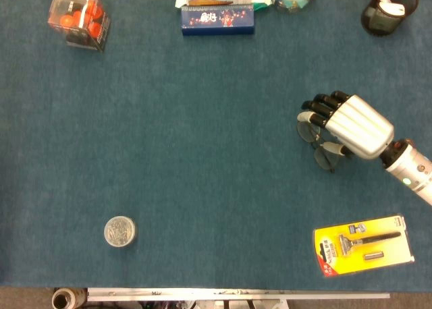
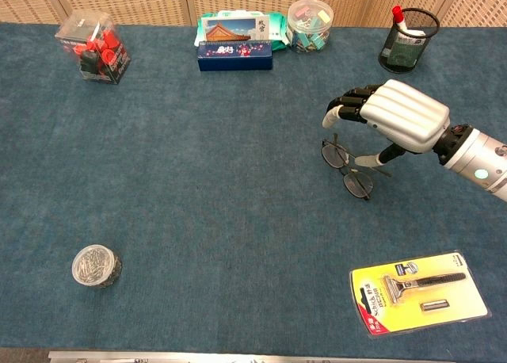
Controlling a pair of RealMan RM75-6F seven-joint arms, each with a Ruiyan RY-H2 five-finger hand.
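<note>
A pair of thin-framed glasses (image 1: pixel 325 158) (image 2: pixel 348 171) lies on the blue cloth at the right. My right hand (image 1: pixel 352 125) (image 2: pixel 398 120) hovers just over them, palm down, with its fingers spread and curved above the far lens. The thumb reaches down beside the frame; whether it touches cannot be told. The hand holds nothing. My left hand shows in neither view.
A yellow razor pack (image 1: pixel 364 245) (image 2: pixel 418 292) lies front right. A round tin of clips (image 1: pixel 119 231) (image 2: pixel 95 266) sits front left. Along the back stand a clear box of red pieces (image 1: pixel 79 17) (image 2: pixel 95 46), a blue box (image 1: pixel 217 19) (image 2: pixel 234 55), a jar (image 2: pixel 310 24) and a pen cup (image 1: pixel 388 9) (image 2: pixel 407 40).
</note>
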